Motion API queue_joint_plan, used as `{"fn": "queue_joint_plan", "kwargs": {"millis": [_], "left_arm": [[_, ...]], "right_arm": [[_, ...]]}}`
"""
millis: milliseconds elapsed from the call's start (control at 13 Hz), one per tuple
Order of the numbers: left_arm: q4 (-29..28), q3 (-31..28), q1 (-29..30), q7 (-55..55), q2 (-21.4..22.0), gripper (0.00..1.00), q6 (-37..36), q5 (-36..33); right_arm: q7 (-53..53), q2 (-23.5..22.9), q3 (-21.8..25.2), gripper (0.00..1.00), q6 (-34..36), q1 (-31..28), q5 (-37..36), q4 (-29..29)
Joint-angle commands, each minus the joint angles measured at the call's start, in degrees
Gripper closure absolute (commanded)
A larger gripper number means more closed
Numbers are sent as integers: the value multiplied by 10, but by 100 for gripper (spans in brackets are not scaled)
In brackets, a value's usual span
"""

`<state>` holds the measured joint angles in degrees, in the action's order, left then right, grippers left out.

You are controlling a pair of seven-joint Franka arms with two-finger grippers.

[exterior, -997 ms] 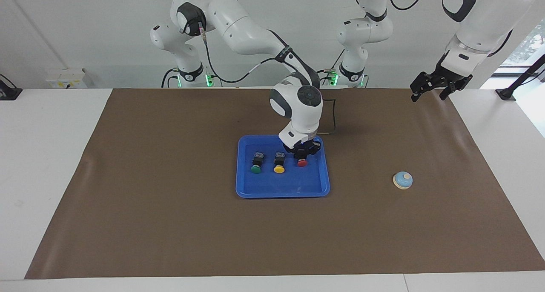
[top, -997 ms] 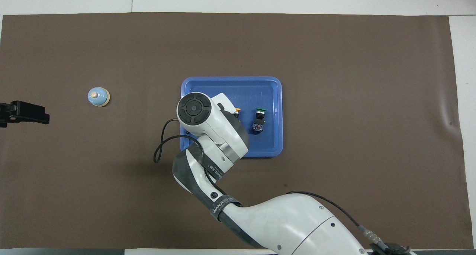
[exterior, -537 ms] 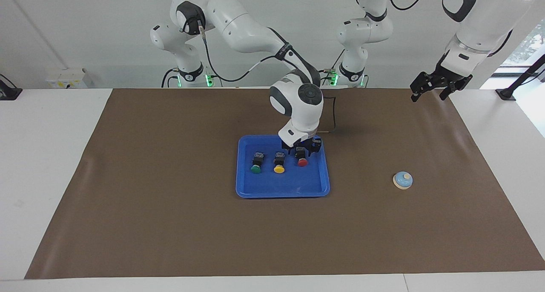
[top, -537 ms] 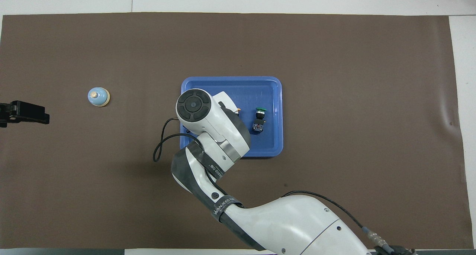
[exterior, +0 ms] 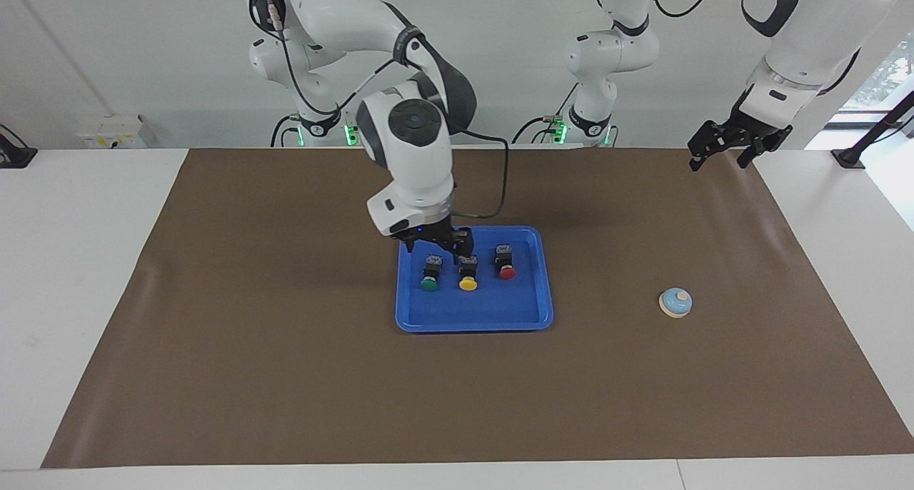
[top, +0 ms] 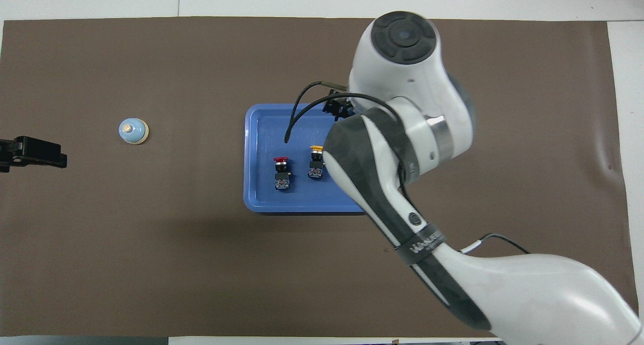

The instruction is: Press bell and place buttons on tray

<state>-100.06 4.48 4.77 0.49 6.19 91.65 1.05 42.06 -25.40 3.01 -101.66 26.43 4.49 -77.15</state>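
Facing view: mid-frame, the flat blue plastic tray (exterior: 474, 317) holds red (exterior: 506, 271), yellow (exterior: 468, 283) and green (exterior: 428, 284) push-buttons. Right hand (exterior: 435, 243) hovers above, fingers apart, empty. Left hand (exterior: 728, 147) waits upper right, spread. Light-blue bell (exterior: 675, 302) sits right; bare brown mat (exterior: 285, 376) surrounds.

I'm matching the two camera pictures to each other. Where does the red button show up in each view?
Facing view: the red button lies in the blue tray, at the end of the button row nearest the bell.
Overhead view: the red button lies in the tray, beside the yellow button, again on the bell's side.
Shared landmark: the bell.
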Motion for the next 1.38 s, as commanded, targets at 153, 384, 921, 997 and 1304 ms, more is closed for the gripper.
{"fn": "queue_joint_plan", "kwargs": {"millis": [153, 384, 921, 997, 1304], "left_arm": [[0, -3, -2, 0, 3, 0, -4, -3], [0, -3, -2, 0, 3, 0, -4, -3], [0, -3, -2, 0, 3, 0, -4, -3], [0, -3, -2, 0, 3, 0, -4, -3], [0, -3, -2, 0, 3, 0, -4, -3]], "right_arm": [[-193, 61, -4, 0, 67, -116, -3, -11], [-306, 86, -4, 0, 97, -175, -21, -11], [-414, 201, -11, 0, 138, -260, -49, -73], [-414, 228, -12, 0, 137, -266, -49, -96], [-414, 265, -13, 0, 134, -272, -48, -133]]}}
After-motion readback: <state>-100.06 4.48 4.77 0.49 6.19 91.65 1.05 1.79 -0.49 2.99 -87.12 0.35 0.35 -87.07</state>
